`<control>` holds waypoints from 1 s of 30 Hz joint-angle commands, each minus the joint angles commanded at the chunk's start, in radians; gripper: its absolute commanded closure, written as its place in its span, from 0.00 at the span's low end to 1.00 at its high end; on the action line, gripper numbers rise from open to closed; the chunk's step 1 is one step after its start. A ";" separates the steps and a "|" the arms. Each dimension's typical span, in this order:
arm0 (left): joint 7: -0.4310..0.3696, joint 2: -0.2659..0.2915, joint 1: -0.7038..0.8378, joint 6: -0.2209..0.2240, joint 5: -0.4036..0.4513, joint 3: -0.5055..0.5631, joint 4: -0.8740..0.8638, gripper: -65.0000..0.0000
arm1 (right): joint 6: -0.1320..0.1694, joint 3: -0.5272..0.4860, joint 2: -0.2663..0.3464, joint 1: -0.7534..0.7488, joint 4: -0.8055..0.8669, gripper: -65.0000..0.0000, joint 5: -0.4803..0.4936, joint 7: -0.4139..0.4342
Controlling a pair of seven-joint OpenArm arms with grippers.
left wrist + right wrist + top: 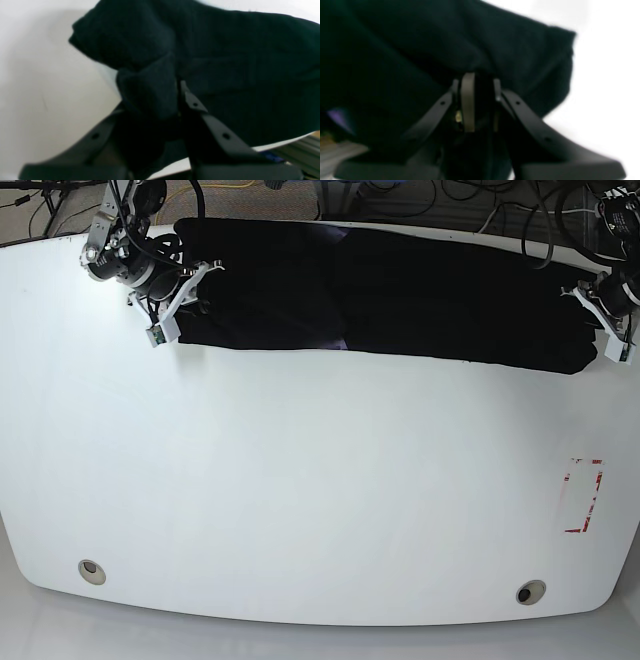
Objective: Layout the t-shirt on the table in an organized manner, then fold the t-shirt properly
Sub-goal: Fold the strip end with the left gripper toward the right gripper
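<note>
White laminate makes up the bench (300,510), and its near half is bare but for two round grommet holes, one at the near left (91,571) and one at the near right (530,592), and red tape marks (583,495) toward the base view's right edge. Beyond that, along the far edge, lies the t-shirt (380,295), drawn out into a long black band whose long axis runs side to side across the base view. No container is present; nothing holds anything else here.

Each arm stands at one end of that band. The right gripper (476,82) is at the base view's left end, its jaws clenched on a bunched fold of the black cloth. The left gripper (178,85) is at the opposite end, likewise pinching a gathered corner. Neither arm is nearer; the shirt spans between them. Spreading it out would likely mean drawing the cloth from the far edge toward the open near half of the bench.
</note>
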 joint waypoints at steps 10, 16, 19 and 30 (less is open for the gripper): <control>0.000 -0.002 -0.005 0.000 -0.002 -0.002 0.000 0.99 | 0.000 -0.103 0.009 -0.011 -0.002 0.86 0.107 -0.015; 0.000 -0.015 -0.002 0.000 -0.002 -0.005 0.055 0.99 | 0.000 -0.123 0.009 -0.014 -0.046 0.86 0.075 -0.012; 0.028 -0.020 -0.002 0.000 -0.002 -0.006 0.117 0.99 | 0.000 -0.121 0.009 -0.006 -0.095 0.86 -0.014 -0.005; 0.212 0.009 -0.018 0.000 -0.003 0.005 0.350 0.98 | 0.000 -0.123 0.008 0.006 -0.132 0.86 -0.149 0.075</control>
